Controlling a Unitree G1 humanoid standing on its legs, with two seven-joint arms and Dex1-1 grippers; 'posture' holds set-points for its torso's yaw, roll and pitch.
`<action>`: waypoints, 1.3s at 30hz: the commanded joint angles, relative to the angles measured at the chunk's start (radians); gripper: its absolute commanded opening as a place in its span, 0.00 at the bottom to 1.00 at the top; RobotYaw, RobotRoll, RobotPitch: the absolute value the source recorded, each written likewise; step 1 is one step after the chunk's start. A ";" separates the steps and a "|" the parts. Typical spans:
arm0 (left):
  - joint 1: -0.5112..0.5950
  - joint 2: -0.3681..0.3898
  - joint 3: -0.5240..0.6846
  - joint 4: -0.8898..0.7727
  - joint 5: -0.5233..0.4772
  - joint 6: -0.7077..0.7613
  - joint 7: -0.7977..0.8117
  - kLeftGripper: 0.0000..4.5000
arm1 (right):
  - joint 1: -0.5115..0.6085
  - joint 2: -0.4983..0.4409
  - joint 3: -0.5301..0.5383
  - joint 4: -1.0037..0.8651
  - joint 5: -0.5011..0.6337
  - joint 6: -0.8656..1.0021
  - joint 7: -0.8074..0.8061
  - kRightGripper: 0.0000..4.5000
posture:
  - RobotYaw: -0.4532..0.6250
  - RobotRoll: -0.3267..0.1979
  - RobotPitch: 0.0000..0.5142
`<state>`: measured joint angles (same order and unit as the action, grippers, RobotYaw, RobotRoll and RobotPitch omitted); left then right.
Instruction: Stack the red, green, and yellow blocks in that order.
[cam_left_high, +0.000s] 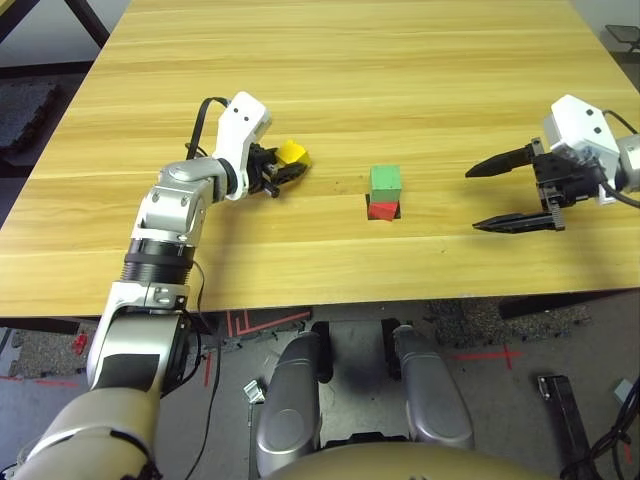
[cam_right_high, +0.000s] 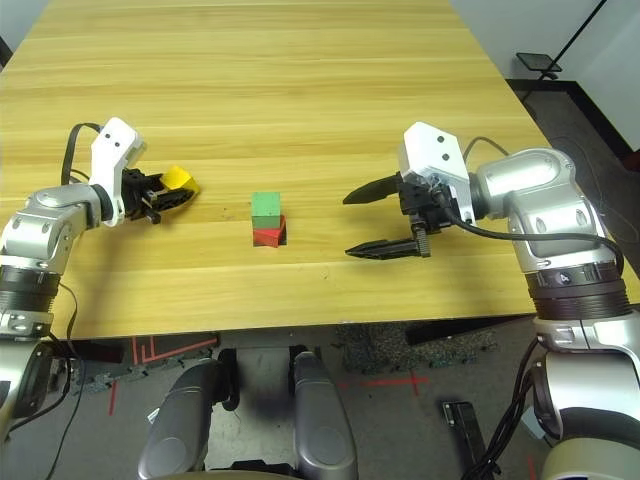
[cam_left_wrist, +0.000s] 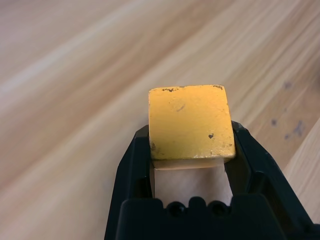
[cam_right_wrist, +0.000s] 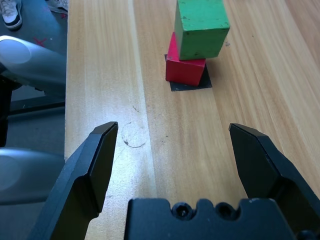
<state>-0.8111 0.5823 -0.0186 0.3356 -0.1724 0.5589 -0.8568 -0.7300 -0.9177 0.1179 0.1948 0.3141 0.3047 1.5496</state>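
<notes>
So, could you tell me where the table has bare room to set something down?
The table looks bare beyond the blocks, and between the yellow block and the stack's green and red blocks. It is crowded at the stack and around the left tool.

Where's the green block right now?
In the left eye view, the green block sits on top of the red block, between the two grippers, to the right of the yellow block.
</notes>
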 joint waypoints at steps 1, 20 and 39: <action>-0.044 0.030 -0.002 -0.067 -0.041 0.013 -0.077 0.46 | 0.007 0.002 -0.002 0.001 -0.011 -0.014 -0.002 1.00 | 0.69 0.79 0.50; -0.190 0.012 -0.196 -0.456 -0.178 0.310 -0.228 0.46 | -0.023 -0.016 -0.052 0.018 -0.001 -0.014 -0.013 1.00 | 0.68 0.86 0.43; -0.194 -0.053 -0.295 -0.317 -0.101 0.174 -0.231 0.46 | 0.000 -0.016 -0.082 -0.019 0.004 0.010 -0.030 1.00 | 0.65 0.85 0.44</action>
<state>-0.9981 0.5383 -0.2949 0.0075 -0.2854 0.7560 -1.0802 -0.7418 -0.9197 0.0521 0.1942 0.2990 0.3053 1.5187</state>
